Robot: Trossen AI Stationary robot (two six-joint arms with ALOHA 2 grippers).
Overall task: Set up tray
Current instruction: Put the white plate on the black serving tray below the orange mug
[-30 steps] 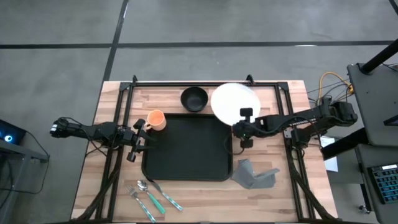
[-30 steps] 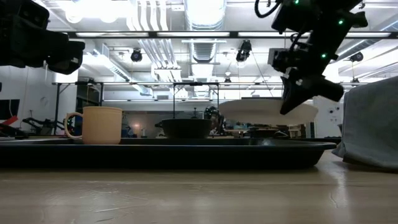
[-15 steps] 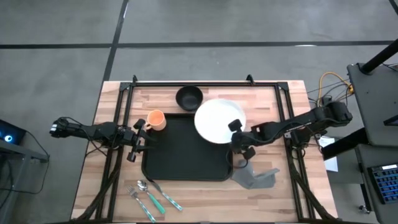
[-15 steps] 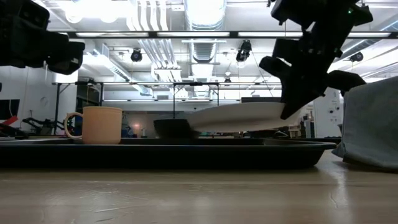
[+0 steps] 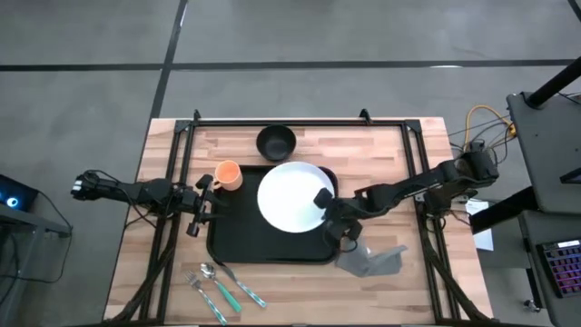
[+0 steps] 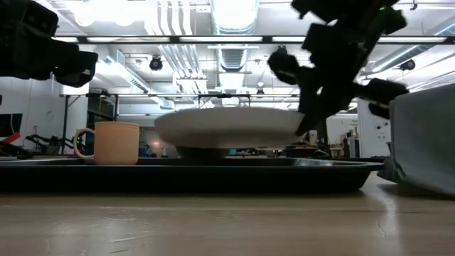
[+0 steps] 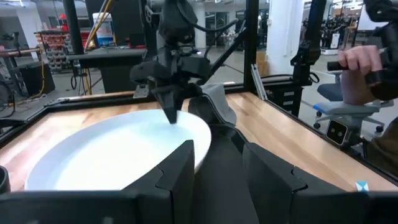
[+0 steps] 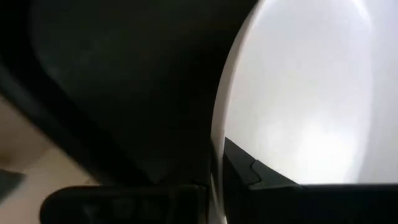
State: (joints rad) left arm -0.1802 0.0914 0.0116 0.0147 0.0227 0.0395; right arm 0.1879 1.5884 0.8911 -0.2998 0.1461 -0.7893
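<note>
The black tray lies mid-table. A round white plate hovers over its far right half, seen from the side in the low view as the plate above the tray. My right gripper is shut on the plate's right rim. My left gripper waits open just off the tray's left edge, and the left wrist view looks between its fingers at the plate. An orange mug stands at the tray's far left corner. My right gripper pinches the plate's rim on the side toward the table's right, one finger under it and one finger over it. The fingers come from the right, slanting down. The plate is about level and lifted clear of the tray.
A black bowl sits on the table beyond the tray's far edge. A folded grey napkin lies by the tray's near right corner, cutlery near the near left. A person's hand shows in the room beyond.
My right gripper has carried the plate from beyond the tray's far right corner toward the table's left and near edge, out over the tray. The plate tilted on the way and is about level now.
</note>
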